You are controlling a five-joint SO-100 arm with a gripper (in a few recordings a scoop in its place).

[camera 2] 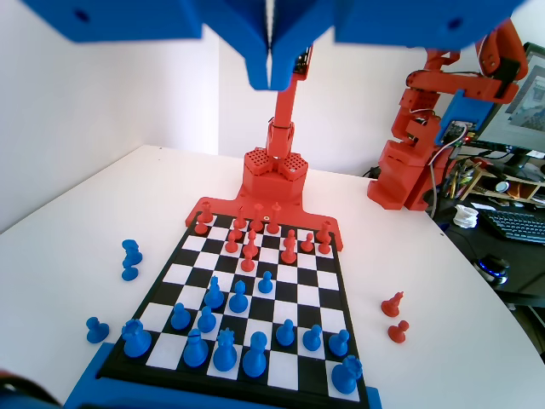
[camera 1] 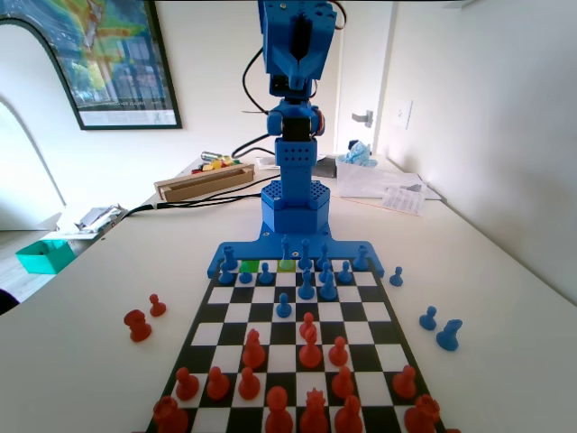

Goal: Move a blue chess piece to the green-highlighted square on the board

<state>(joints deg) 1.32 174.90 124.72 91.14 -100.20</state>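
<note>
**Gripper raised and empty, blue piece yet to be picked**

While the blue arm [camera 1: 293, 99] is standing tall at the far end of the fixed view, the gripper [camera 2: 271, 72] is hanging high over the board [camera 2: 170, 281] in the wrist view, its jaws pressed together with nothing between them. Two green squares [camera 1: 268, 266] are glowing in the far rows of the fixed view, among the blue back-rank pieces [camera 1: 306, 271] (crowded closely there). One blue pawn [camera 1: 284, 307] is standing further forward toward the red pieces [camera 1: 309, 347]. Several captured blue pieces [camera 1: 439, 329] are sitting off the board on the right of the fixed view. Judging ahead, the risk is lying in that crowding: jaws descending among tightly packed neighbours could be toppling one, or a piece set down off-centre could be nudging the pieces beside the green squares
</note>
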